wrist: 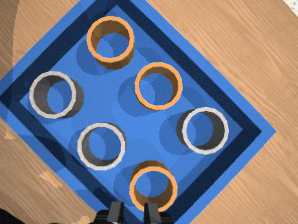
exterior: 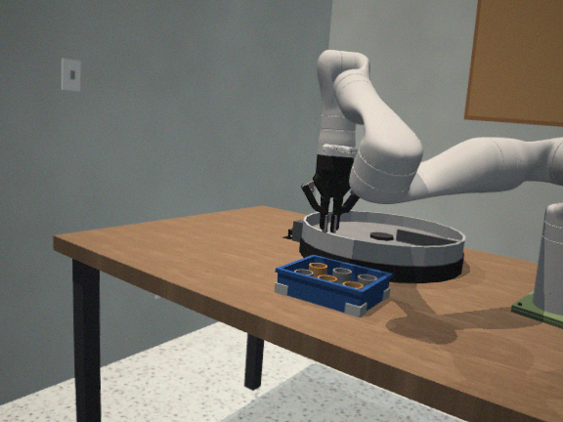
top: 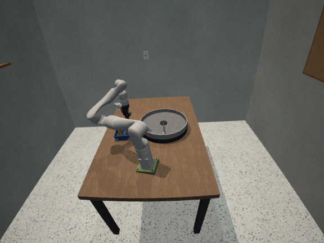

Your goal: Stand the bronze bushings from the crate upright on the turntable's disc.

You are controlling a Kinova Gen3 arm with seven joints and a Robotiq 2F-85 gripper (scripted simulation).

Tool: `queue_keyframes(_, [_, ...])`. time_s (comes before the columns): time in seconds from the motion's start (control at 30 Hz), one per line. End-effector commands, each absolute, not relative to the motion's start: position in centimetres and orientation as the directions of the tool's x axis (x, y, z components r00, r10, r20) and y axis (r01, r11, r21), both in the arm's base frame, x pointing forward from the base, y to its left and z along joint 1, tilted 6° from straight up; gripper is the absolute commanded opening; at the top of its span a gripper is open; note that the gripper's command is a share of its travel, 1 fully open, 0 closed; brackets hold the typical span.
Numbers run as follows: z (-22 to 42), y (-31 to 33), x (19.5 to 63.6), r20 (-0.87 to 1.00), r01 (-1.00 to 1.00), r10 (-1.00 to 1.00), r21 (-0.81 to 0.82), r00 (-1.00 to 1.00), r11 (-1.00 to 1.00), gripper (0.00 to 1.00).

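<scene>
The blue crate (top: pixel 121 138) (exterior: pixel 318 292) (wrist: pixel 227 90) holds three bronze bushings (wrist: pixel 117 63) (wrist: pixel 170 85) (wrist: pixel 150 166) and three steel bushings (wrist: pixel 74 100) (wrist: pixel 89 148) (wrist: pixel 217 131), all upright. My gripper (top: pixel 127 116) (exterior: pixel 330 225) (wrist: pixel 134 212) points down, clear above the crate. Its fingers are nearly together with a narrow gap and nothing between them, so it is partly open and empty. In the wrist view the fingertips overlap the lower bronze bushing's edge. The turntable's disc (top: pixel 153 121) shows no bushing; its dark hub (top: pixel 163 122) (exterior: pixel 381 236) is at the middle.
A raised grey wall (exterior: pixel 352 251) rings the disc. A thin divider (top: pixel 164 129) (exterior: pixel 425 237) runs from near the hub toward this wall. A small dark block (exterior: pixel 297 230) stands beside the turntable. The arm's green base plate (top: pixel 155 166) is on the table nearer the top camera.
</scene>
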State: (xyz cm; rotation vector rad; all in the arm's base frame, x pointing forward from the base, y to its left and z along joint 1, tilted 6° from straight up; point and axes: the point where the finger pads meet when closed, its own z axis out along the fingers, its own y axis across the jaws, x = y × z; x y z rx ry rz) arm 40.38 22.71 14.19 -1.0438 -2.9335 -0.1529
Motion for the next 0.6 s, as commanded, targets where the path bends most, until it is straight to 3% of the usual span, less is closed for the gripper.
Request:
queue_keyframes(0.0, [14.09,22.93,40.47,0.057,0.634,0.632,0.084,-0.773,0.768,0.12])
queue_keyframes(0.57, [13.38,22.92,40.4,0.058,0.637,0.635,0.085,-0.77,0.766,0.12])
